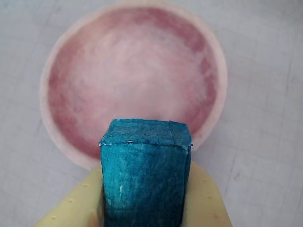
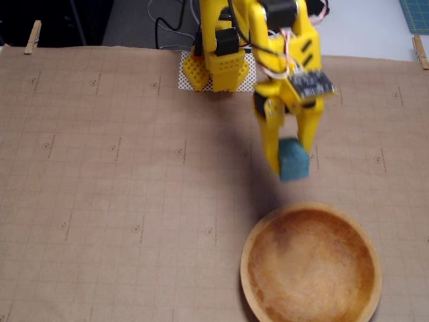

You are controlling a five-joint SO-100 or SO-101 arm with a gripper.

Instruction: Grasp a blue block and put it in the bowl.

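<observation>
A yellow robot arm (image 2: 255,40) reaches out over a counter (image 2: 100,188) covered in brown gridded paper. Its claw (image 2: 293,164) is clamped on the blue block (image 2: 293,159), one finger on each side, and the block hangs in the air clear of the counter. In the fixed view the block sits just beyond the rim of the wooden bowl (image 2: 312,265), at about 12 o'clock from the bowl's centre, not yet over it.

The step in hand looks like the carry. To do it well, the claw should keep its squeeze steady and travel toward 6 o'clock in the fixed view until the block is over the middle of the bowl, then come down low before letting go, so the block does not bounce or catch the rim.

In the wrist view the blue block (image 1: 144,172) fills the lower centre and covers the near edge of the bowl (image 1: 132,75), which looks washed out and pinkish. The fingertips show on either side of the block. The block's underside cannot be seen, its height above the counter is hard to judge, and the claw is slightly blurred in the fixed view. The bowl's lower edge is cut off there.
</observation>
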